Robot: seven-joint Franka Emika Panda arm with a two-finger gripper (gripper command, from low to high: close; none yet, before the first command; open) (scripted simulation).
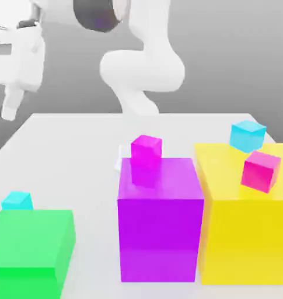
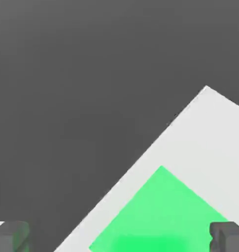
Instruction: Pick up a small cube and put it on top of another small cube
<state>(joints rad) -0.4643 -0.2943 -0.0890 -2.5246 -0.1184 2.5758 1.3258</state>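
The pincer (image 1: 0, 105) is spread, its two tips well apart, and it hangs high at the exterior view's left, pointing down, clear above the table (image 1: 97, 137). The white arm (image 1: 145, 69) rises beyond the table, toward the exterior view's right from the pincer. Lower than the pincer, on the exterior view's left, is the small lower cyan cube (image 1: 17, 201); it is just behind the green block (image 1: 35, 238), whose top edge hides the cube's bottom. A second small one, the upper cyan cube (image 1: 247, 136), is well apart from the pincer, far toward the exterior view's right, at the back of the yellow block (image 1: 247, 230)'s top; whether it rests there or stands behind is hard to tell. Which of the two cyan cubes is to be picked up, I cannot tell. On the yellow block, nearer the camera than the upper cyan cube, is the pink cube (image 1: 261, 171), turned at an angle and also well away from the pincer. Between the pincer's side and the yellow block comes the purple block (image 1: 160, 239), tall and lower than the pincer, with the magenta cube (image 1: 146, 152) over its back part. In the hand view, the green block lies below the pincer, showing between its tips, with the table's corner and the dark floor (image 2: 86, 108) past it.
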